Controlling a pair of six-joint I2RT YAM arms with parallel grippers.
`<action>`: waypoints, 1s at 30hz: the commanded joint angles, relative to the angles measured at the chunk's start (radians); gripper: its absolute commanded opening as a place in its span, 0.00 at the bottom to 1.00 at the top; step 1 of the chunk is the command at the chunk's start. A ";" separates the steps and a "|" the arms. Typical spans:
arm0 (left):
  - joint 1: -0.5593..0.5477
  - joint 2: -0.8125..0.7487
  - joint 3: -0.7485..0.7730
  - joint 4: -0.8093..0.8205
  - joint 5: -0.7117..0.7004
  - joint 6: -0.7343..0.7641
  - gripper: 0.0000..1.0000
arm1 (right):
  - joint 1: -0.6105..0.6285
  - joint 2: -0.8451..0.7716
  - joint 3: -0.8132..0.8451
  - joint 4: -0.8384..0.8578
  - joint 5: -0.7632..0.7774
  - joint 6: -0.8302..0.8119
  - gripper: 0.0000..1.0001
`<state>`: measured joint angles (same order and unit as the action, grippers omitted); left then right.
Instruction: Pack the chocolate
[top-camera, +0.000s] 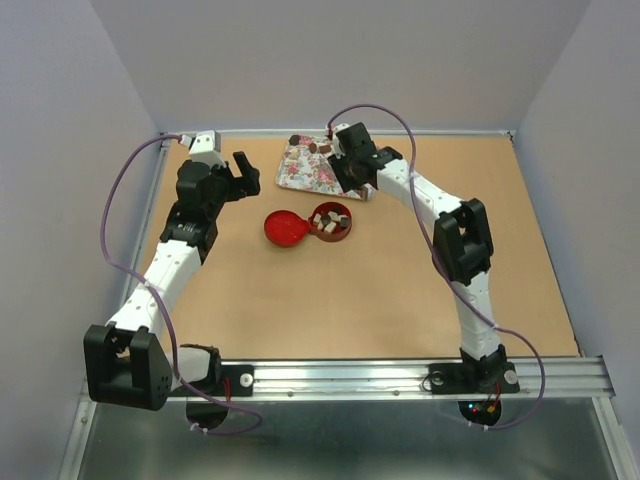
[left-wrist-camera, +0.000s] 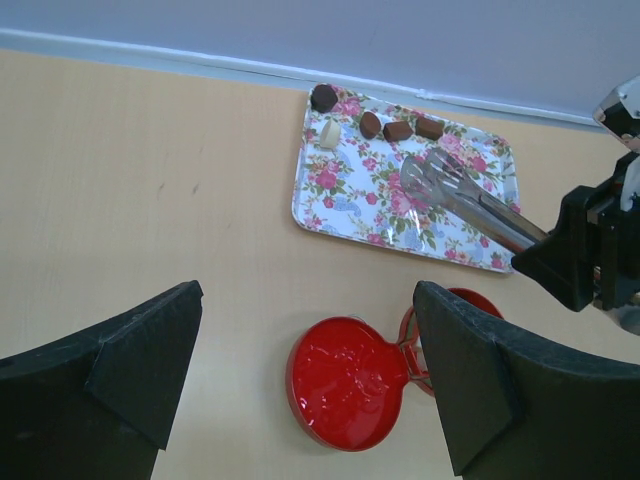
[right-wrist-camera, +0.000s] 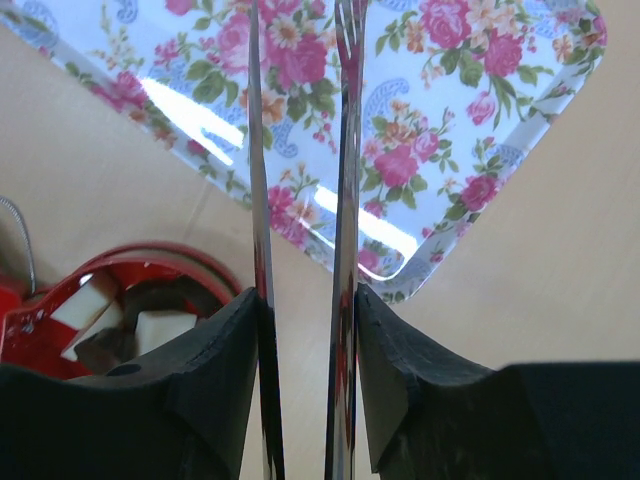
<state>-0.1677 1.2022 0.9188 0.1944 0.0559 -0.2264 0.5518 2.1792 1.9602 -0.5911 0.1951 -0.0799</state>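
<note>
Left side of the table (top-camera: 300, 310) first: the left gripper (top-camera: 241, 173) hangs with its claw wide open, nothing in it. Near the middle, toward the far edge, a red lid (top-camera: 283, 229) lies flat, touching the red tin (top-camera: 332, 238). Some of the chocolate (top-camera: 325, 218) is already in that tin. A few more pieces (left-wrist-camera: 398, 130) sit along the far rim of the flowered tray (top-camera: 300, 170) by the table's far edge. The right gripper (right-wrist-camera: 305, 310) is clamped on metal tongs (right-wrist-camera: 345, 150), whose tips are over the tray with nothing between them.
</note>
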 joint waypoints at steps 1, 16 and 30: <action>0.005 -0.010 0.043 0.048 0.004 0.002 0.99 | -0.019 0.033 0.124 0.056 0.024 -0.018 0.46; 0.005 0.023 0.045 0.056 0.004 0.006 0.99 | -0.047 0.188 0.255 0.060 -0.045 -0.024 0.47; 0.007 0.030 0.045 0.057 0.002 0.009 0.99 | -0.052 0.260 0.319 0.057 -0.020 -0.031 0.48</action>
<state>-0.1677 1.2381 0.9188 0.2001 0.0555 -0.2260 0.5049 2.4168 2.2078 -0.5716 0.1604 -0.0959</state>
